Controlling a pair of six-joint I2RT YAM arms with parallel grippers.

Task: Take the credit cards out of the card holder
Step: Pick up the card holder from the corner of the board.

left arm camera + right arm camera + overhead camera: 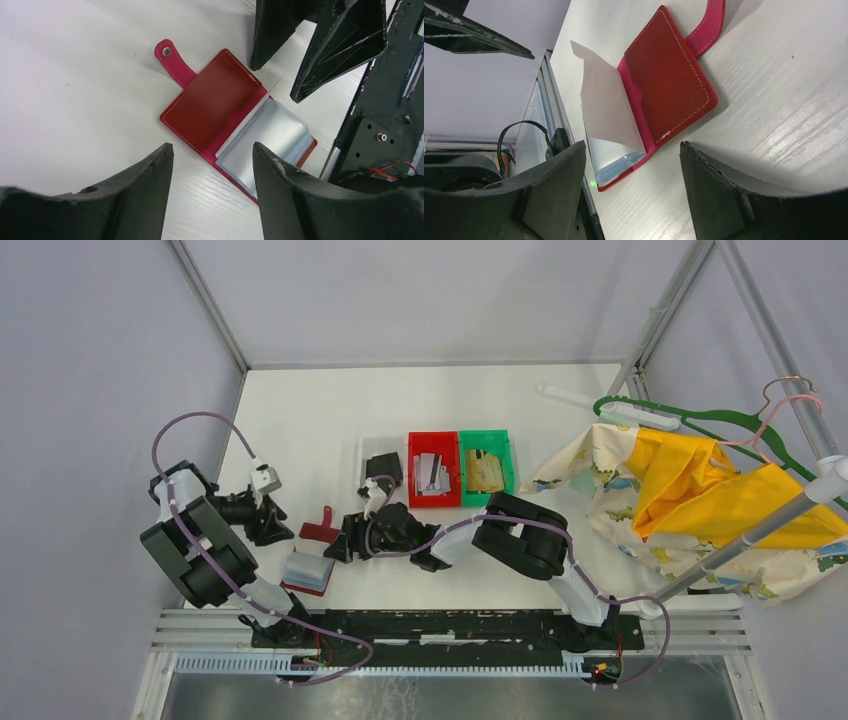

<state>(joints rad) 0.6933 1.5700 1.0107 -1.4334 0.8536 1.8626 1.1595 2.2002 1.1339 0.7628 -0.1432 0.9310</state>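
Left wrist view, open card holder [212,102], corner behind left gripper [212,150]

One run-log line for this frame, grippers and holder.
card holder: open on table | left gripper: open, empty | right gripper: open, empty

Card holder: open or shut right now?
Open. The card holder lies spread on the table, clasp tab unfastened, pale pocket leaves fanned up.

Red bin [434,437], green bin [486,435]
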